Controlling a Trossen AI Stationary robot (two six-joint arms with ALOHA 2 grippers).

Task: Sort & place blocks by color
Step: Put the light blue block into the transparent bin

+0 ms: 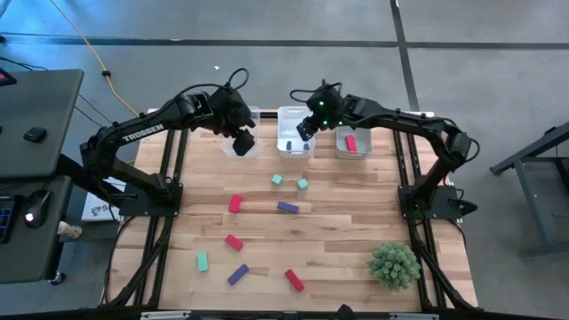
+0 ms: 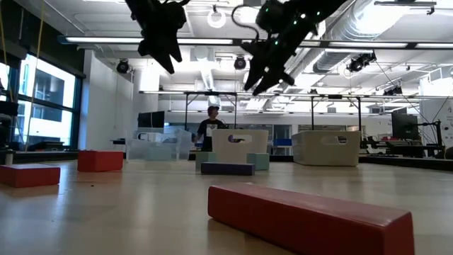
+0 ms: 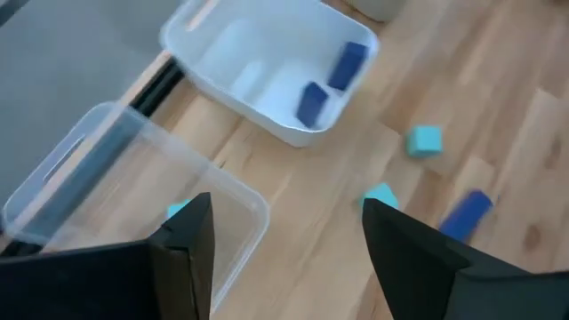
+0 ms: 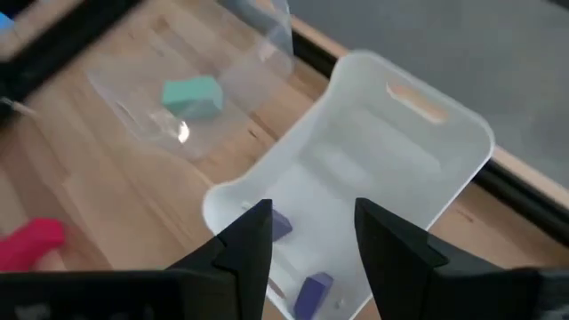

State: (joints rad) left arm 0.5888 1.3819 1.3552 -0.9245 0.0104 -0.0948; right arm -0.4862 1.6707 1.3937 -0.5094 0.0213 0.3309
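Foreground: red block (image 2: 311, 223) nearest low camera, others scattered on table (image 1: 356, 222).
Left gripper (image 1: 242, 142): jaws apart, empty, over left bin (image 1: 253, 114).
Right gripper (image 1: 304, 129): jaws apart, empty, over middle bin (image 1: 284, 114) holding two purple blocks (image 4: 311, 292).

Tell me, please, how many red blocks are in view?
4. One red block lies in the right bin; three lie on the table: the upper red block, the middle red block, the front red block. Arms may hide others.
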